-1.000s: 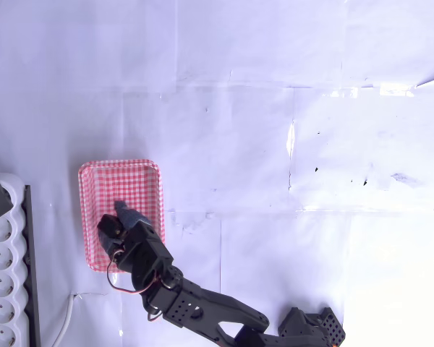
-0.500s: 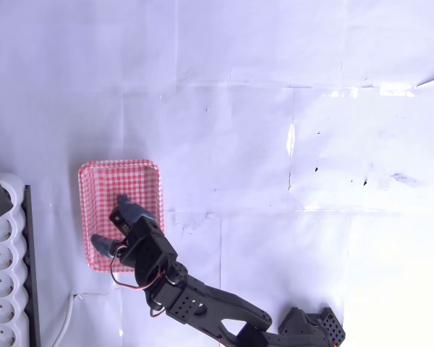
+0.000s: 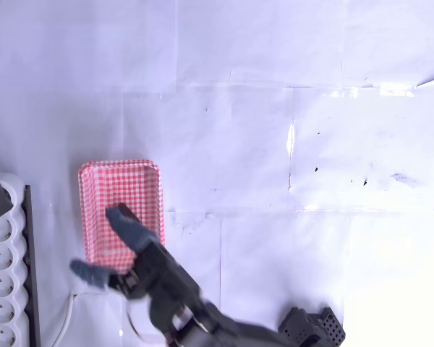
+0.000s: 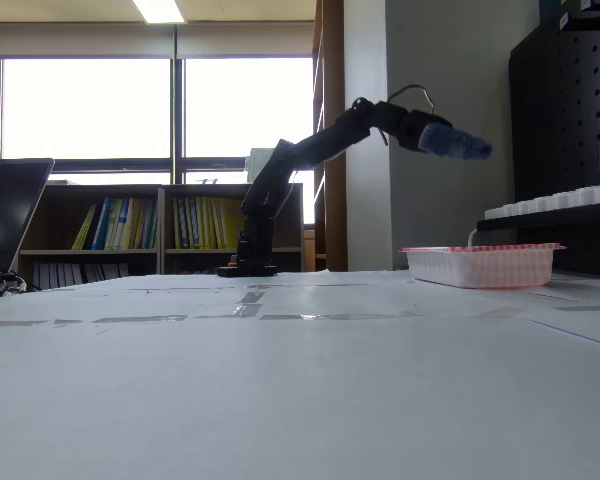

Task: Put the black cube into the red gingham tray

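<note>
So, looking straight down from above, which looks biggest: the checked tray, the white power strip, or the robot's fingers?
In the overhead view:
1. Red gingham tray, clearly largest.
2. White power strip, though the picture's edge cuts it off, so unsure.
3. Fingers, smallest; raised nearer the camera, so they look bigger than they are.

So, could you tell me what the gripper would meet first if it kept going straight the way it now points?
The gripper, open and raised, points slightly downward toward the power strip side. It looks set to pass above the red gingham tray and meet the white power strip first, though depth is hard to judge.
</note>
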